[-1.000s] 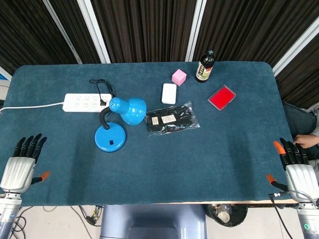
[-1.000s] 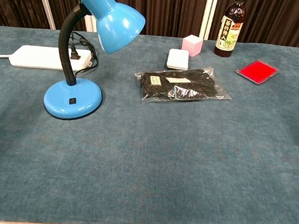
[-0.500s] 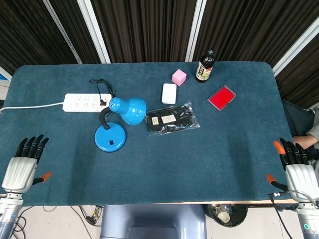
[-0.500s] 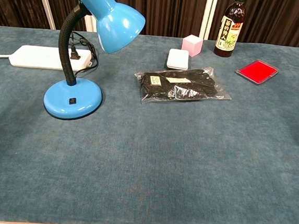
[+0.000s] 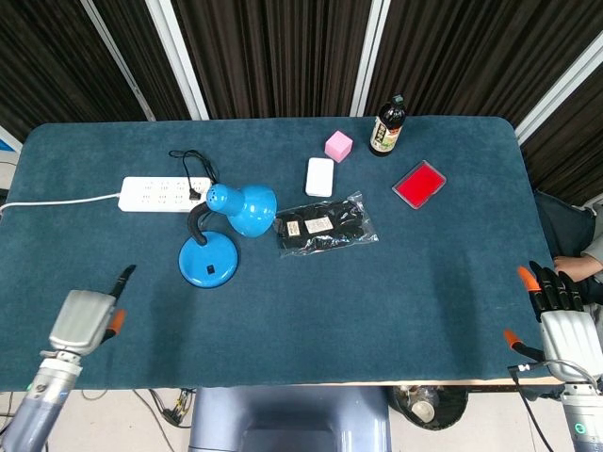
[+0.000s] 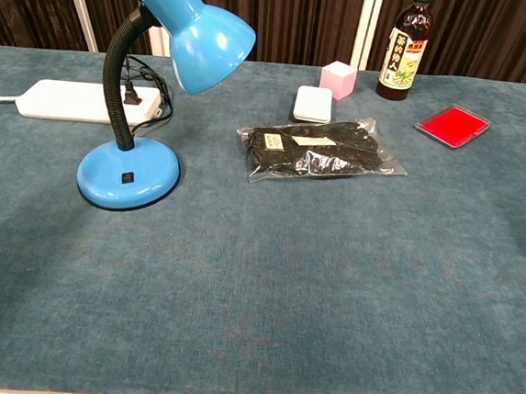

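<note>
Colours here: the soft teal-blue cloth table cover [image 5: 396,282] is filling most of both views. Up and right of the silver-grey left hand [image 5: 83,320] with its black and orange fingertips, a glossy sky-blue desk lamp [image 5: 231,212] is showing a black bendy neck. Past it, a white plastic power strip [image 5: 160,194] is trailing a black cord. The right hand [image 5: 565,325] is wearing the same grey, black and orange.
</note>
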Robot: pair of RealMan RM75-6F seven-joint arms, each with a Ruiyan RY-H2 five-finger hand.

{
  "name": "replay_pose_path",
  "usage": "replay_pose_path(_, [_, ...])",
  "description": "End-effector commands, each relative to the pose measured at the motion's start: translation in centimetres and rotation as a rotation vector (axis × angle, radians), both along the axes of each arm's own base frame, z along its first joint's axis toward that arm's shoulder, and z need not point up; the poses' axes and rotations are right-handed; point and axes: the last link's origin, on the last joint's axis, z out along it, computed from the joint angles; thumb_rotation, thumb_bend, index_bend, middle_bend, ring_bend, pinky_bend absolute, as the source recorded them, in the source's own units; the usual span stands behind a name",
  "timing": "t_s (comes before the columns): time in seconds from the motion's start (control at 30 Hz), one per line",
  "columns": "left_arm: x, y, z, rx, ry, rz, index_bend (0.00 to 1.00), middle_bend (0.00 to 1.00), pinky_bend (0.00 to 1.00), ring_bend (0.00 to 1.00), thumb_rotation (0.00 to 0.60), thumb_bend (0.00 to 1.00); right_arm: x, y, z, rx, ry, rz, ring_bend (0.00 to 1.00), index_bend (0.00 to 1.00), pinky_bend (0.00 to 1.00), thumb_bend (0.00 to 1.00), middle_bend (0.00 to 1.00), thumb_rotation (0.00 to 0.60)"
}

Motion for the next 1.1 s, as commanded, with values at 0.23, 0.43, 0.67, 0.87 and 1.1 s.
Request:
replay_pose_path(0.23, [4.3,2.8,-5.8,-0.117,0.051,-0.017,0.0,0.87,0.9,0.91,0.6,0.48,0.0,0.0,0.1,0.001,-0.013,-0.007,0.0,0.0,0.0,0.25,0.0,0.6])
replay_pose_path(0.43, [5.0,3.9,-7.7,-0.124,0.086,0.004,0.0,0.87,0.9,0.91,0.6,0.48,0.0,0.0,0.1,0.002,-0.019,-0.01,0.0,0.0,0.0,0.25,0.0,0.6])
replay_pose_path(0.67, [5.4,4.8,-8.9,-0.139,0.101,0.02,0.0,0.87,0.9,0.91,0.6,0.48,0.0,-0.1,0.0,0.003,-0.025,-0.012,0.0,0.0,0.0,0.25,0.0,0.6])
replay_pose_path(0.87, [5.6,5.2,-9.9,-0.152,0.108,0.038,0.0,0.87,0.9,0.91,0.6,0.48,0.0,-0.1,0.0,0.003,-0.023,-0.014,0.0,0.0,0.0,0.25,0.0,0.6])
replay_pose_path(1.1, [5.8,5.3,-10.9,-0.173,0.09,0.066,0.0,0.87,0.9,0.91,0.6,0.48,0.0,-0.2,0.0,0.0,-0.023,-0.017,0.0,0.0,0.0,0.25,0.0,0.6])
